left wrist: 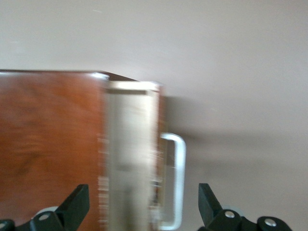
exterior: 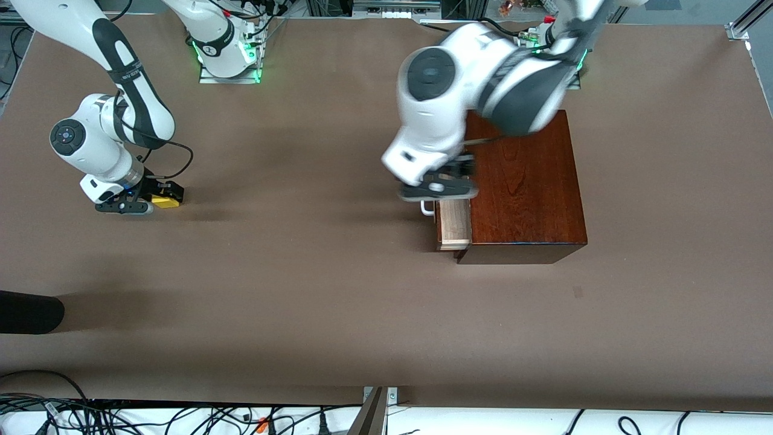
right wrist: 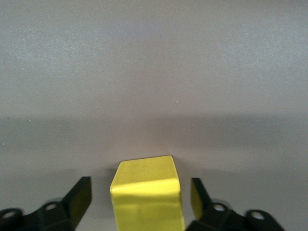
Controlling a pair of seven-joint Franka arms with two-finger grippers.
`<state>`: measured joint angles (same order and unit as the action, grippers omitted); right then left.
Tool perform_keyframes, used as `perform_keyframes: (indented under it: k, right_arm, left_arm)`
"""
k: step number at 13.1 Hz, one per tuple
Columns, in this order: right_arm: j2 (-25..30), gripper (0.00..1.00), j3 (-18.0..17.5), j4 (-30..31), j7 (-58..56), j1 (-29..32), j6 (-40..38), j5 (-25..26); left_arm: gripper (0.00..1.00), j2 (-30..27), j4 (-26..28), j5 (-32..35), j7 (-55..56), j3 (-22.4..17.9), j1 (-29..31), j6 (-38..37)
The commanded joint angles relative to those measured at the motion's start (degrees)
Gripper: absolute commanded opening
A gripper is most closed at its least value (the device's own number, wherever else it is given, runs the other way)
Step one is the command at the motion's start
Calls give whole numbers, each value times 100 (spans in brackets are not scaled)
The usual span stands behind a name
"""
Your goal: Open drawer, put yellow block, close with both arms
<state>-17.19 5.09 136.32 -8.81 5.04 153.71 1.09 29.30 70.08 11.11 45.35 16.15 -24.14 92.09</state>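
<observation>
A broad brown table [exterior: 338,290] fills the room here, its matte covering running from the robots' bases along one long edge to a strip of tangled cables [exterior: 151,417] at the camera's edge, with aluminium framing at one corner by the left arm's base. Most of the surface is bare: a wide open stretch lies between the two work spots and all along the camera's edge. A dark rounded shape [exterior: 27,311] pokes in at the short edge by the right arm's end. Toward the left arm's end sits the mahogany box [exterior: 525,181], well in from every edge, with the drawer [exterior: 454,225] pulled partly out toward the middle of the table, showing its pale-wood tray and white handle [left wrist: 175,180]. The left gripper [exterior: 439,188] hangs over the drawer's handle, its fingers spread wide, one over the box top and one out past the handle, touching nothing that I can see. At the right arm's end, not far from that short edge, the yellow block [right wrist: 147,192] rests on the table, and the right gripper [exterior: 142,201] is down around it, fingers parted with the cube between them and a gap showing on each side
</observation>
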Motion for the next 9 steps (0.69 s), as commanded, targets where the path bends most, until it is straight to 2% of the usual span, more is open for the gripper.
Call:
perform_keyframes:
  k: [1, 2, 3, 5, 6, 9]
  right_arm:
    - [-13, 27, -17, 26, -182, 23, 89, 5]
    - [-4, 12, -25, 17, -200, 23, 80, 5]
    - [48, 6, -26, -9, -200, 23, 54, 5]
    - [371, 2, -43, -62, -262, 23, -155, 5]
    - [643, 1, -69, -123, -279, 23, -540, 14]
    - [1531, 0, -130, -605, -280, 15, -2067, 14]
  left_arm:
    - [100, -398, 76, -231, -227, 91, 602, -462]
    - [100, -538, 76, -267, -490, 91, 795, -664]
    - [100, -653, 76, -268, -797, 91, 962, -831]
    - [100, -864, 76, -276, -1517, 91, 1261, -1078]
    - [100, -917, 76, -294, -1895, 91, 1454, -1166]
    - [100, -1539, 530, -942, -3038, -548, 1780, -1123]
